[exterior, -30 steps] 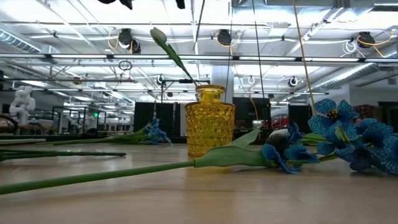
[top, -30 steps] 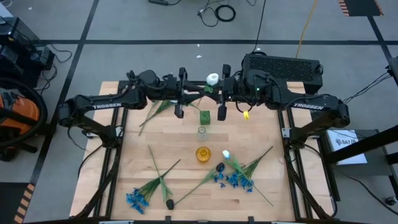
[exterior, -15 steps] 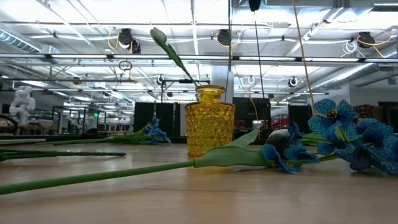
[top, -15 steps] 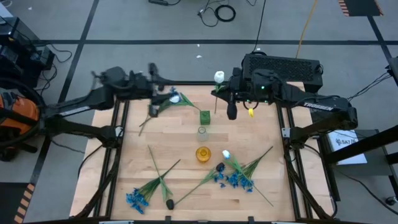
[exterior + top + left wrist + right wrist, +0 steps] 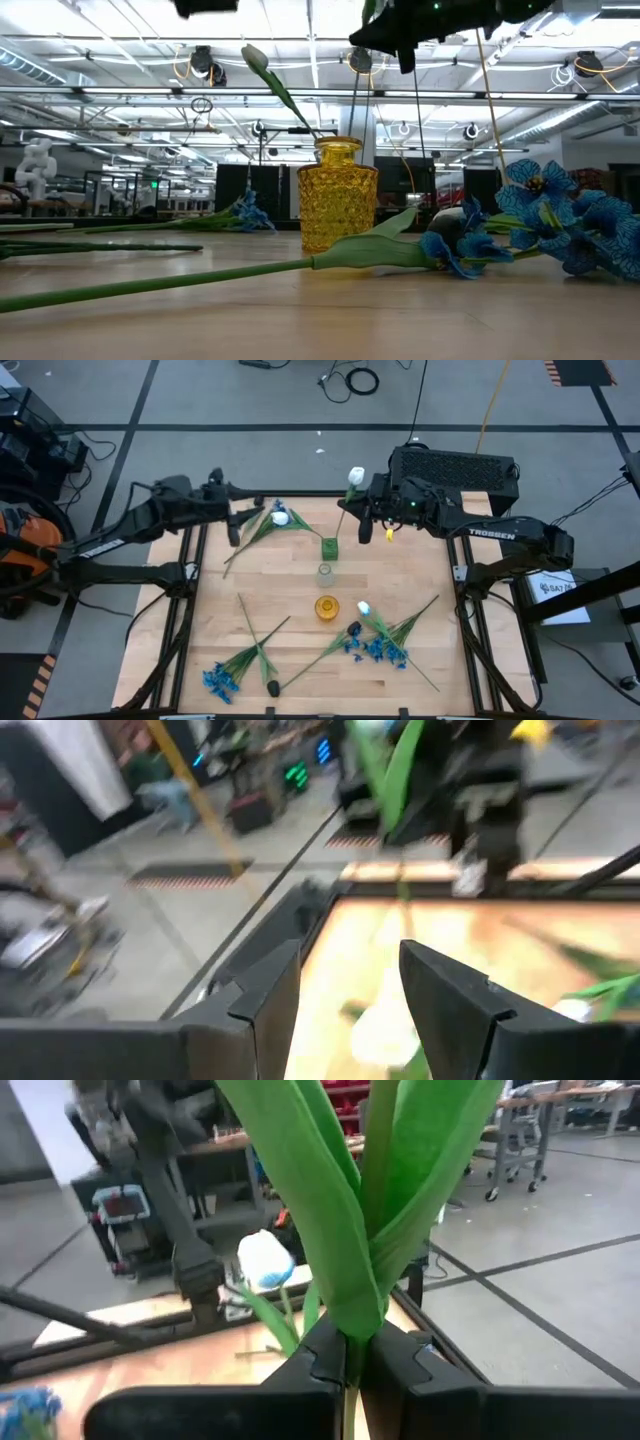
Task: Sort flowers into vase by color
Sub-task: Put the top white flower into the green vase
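Note:
My right gripper (image 5: 360,516) is shut on a white tulip (image 5: 356,478) above the table's far middle. The tulip's stem runs down toward the small green vase (image 5: 329,547). I cannot tell whether its end is inside. My left gripper (image 5: 235,528) is open and empty at the far left, beside a white tulip (image 5: 283,517) leaning out of the green vase and a blue flower (image 5: 274,508) lying on the table. A clear vase (image 5: 324,571) stands nearer. The yellow vase (image 5: 326,607) is empty. Blue flowers (image 5: 378,649) and a dark bud (image 5: 273,687) lie near the front. My right gripper pinches the white tulip's green stem (image 5: 349,1352) between its two fingers, just below where the long leaves (image 5: 330,1230) fan out. The fingers lie across the stem. The tulip is lifted, bud up, and its lower stem (image 5: 353,105) hangs below the gripper.
A second blue cluster (image 5: 218,681) lies at the front left. Long stems (image 5: 255,630) cross the near half of the table. A black box (image 5: 455,468) stands behind the far edge on the right. The right side of the tabletop (image 5: 420,575) is bare wood.
My left gripper has drawn back from the middle toward the table's left edge, away from the held tulip. My right gripper has kept the white tulip, shifted slightly toward the far right, and dropped lower into the low view. The tulip now stands more upright.

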